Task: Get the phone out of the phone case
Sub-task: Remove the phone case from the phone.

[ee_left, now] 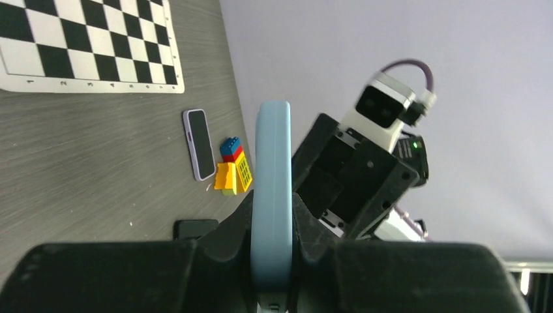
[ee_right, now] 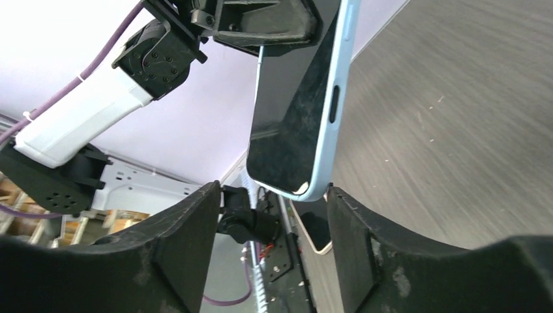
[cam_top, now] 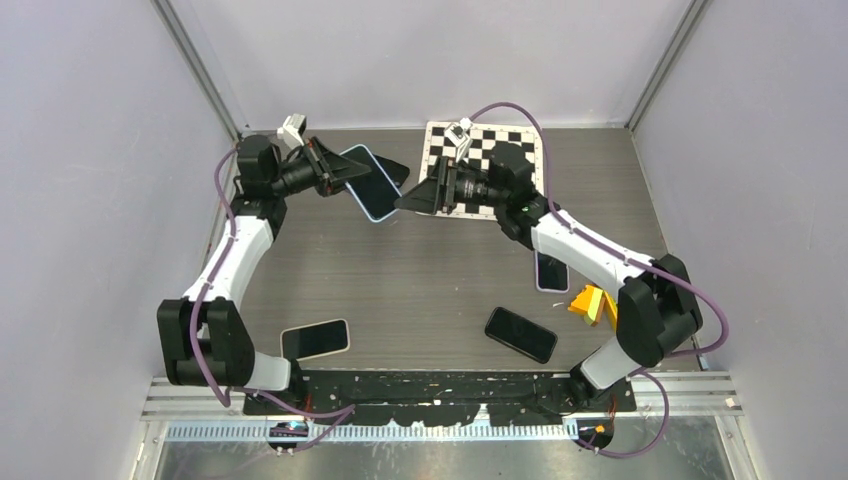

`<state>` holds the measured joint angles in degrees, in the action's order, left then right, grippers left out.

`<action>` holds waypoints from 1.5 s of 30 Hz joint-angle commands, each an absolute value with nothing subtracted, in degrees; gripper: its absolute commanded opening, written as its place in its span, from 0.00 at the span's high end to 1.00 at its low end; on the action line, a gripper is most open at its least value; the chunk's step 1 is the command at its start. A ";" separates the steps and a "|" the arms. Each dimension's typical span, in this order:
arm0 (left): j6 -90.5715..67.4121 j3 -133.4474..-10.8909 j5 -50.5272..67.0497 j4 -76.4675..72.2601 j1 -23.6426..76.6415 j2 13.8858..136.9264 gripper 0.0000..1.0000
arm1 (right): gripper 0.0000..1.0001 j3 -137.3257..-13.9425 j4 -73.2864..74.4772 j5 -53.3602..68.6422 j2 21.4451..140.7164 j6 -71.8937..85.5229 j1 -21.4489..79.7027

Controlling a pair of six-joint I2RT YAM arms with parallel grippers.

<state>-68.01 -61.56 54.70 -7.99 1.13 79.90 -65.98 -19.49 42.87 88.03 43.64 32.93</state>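
Observation:
A phone in a light blue case point(cam_top: 368, 186) is held up above the table at the back. My left gripper point(cam_top: 343, 172) is shut on its left end; in the left wrist view the case's blue edge point(ee_left: 272, 156) stands clamped between the fingers of that gripper point(ee_left: 272, 205). My right gripper point(cam_top: 406, 200) is open, just right of the phone's free end. In the right wrist view the phone's dark screen and blue rim point(ee_right: 301, 117) hang with the lower corner just above the gap of the open right gripper point(ee_right: 272, 195), touching neither finger.
A checkerboard mat point(cam_top: 515, 140) lies at the back. On the table lie a white-cased phone point(cam_top: 315, 339), a black phone point(cam_top: 520, 334), a purple-cased phone point(cam_top: 551, 272) and yellow toy blocks point(cam_top: 592, 303). A dark flat shape point(cam_top: 397, 170) shows behind the held phone.

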 commanded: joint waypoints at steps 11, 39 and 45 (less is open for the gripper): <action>-61.52 -67.02 64.76 -10.91 0.79 77.01 1.00 | 0.78 -71.38 -20.50 50.76 91.87 47.87 33.06; -102.25 -69.16 64.63 -26.60 0.98 83.25 1.00 | 0.99 -87.48 -82.51 72.20 110.28 93.69 38.32; -103.60 -69.08 63.43 -26.30 0.97 83.66 1.00 | 0.99 -85.94 -73.67 70.10 109.38 84.75 38.32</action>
<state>-98.72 -68.53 71.68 -23.29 0.25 83.22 -84.86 -74.76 69.65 111.09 92.40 35.24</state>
